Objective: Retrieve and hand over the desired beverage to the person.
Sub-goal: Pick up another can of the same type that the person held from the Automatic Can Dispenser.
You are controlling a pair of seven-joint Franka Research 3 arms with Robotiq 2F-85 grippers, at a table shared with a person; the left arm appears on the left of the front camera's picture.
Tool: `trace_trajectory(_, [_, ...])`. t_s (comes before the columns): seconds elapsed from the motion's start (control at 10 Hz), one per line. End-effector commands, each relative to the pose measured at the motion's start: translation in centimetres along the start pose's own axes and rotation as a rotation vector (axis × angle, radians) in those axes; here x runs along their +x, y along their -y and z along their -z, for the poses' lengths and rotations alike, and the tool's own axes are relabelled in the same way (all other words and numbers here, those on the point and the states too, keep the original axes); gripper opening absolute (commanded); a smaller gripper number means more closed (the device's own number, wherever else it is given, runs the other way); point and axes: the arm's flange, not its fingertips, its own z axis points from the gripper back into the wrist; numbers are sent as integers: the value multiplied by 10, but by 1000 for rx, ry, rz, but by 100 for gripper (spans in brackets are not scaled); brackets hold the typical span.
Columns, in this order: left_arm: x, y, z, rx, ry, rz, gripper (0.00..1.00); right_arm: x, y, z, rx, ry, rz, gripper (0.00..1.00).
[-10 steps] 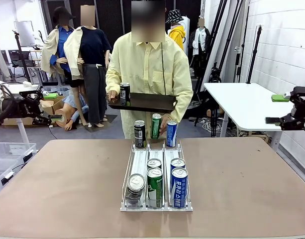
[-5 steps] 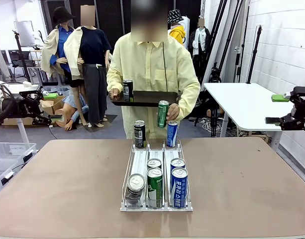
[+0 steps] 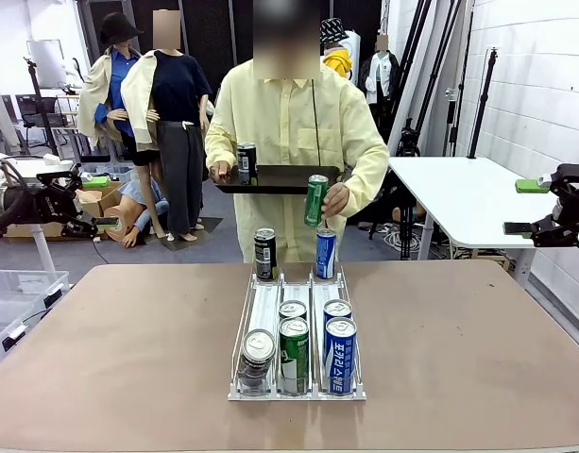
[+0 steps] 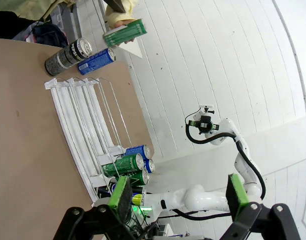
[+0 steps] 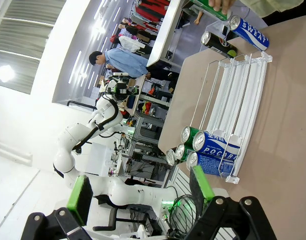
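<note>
The person (image 3: 289, 123) stands at the far side of the table in a pale-yellow shirt. One hand carries a black tray (image 3: 280, 179) with a dark can (image 3: 246, 162) on it. The other hand holds a green can (image 3: 316, 200) in the air above the white rack (image 3: 267, 311). Beverage cans stand in and just behind the rack: black (image 3: 264, 254) and blue (image 3: 326, 253) behind it, black, green (image 3: 294, 354) and blue (image 3: 340, 354) at the front. My left gripper (image 3: 86, 203) (image 4: 178, 197) and right gripper (image 3: 520, 208) (image 5: 143, 192) hang open and empty, far off the table's sides.
The brown table (image 3: 128, 349) has bare room on both sides of the rack. A white table (image 3: 459, 198) stands behind on the right. A clear bin (image 3: 15, 297) sits off the left edge.
The person has lifted the green can from just behind the rack's middle lane up toward the tray. The tray has risen slightly. Neither arm has moved.
</note>
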Motion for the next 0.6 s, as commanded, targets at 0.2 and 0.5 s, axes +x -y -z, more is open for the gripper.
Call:
trace_trajectory(0.2, [-1,1,0,10,4,1,100,0,-1,0,11,-1,7,100])
trace_trajectory(0.5, [-1,1,0,10,4,1,100,0,-1,0,11,-1,7,100])
